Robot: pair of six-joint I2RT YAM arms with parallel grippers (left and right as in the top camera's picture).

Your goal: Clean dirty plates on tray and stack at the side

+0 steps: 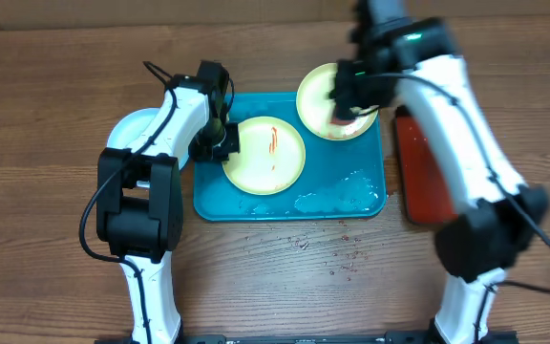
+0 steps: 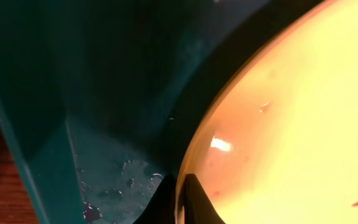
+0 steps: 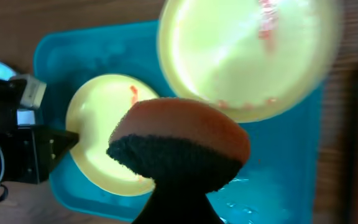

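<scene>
Mid plate, red smear at ctr, lies in tray, toward its left. L gripper is clamped on this plate's left rim. Far plate overlaps tray's far-right corner. R gripper hangs above it, jaws tight on sponge. Blue plate sits on table, left of tray.

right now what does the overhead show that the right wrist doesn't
Only overhead: the left arm and right arm in full, and dark specks on the table before the tray. Only right wrist: the sponge up close, orange over a dark scrub face, in the right gripper. Both: the tray, the near plate and far plate, yellow with red smears, and the left gripper pinching the near plate's left rim.
</scene>
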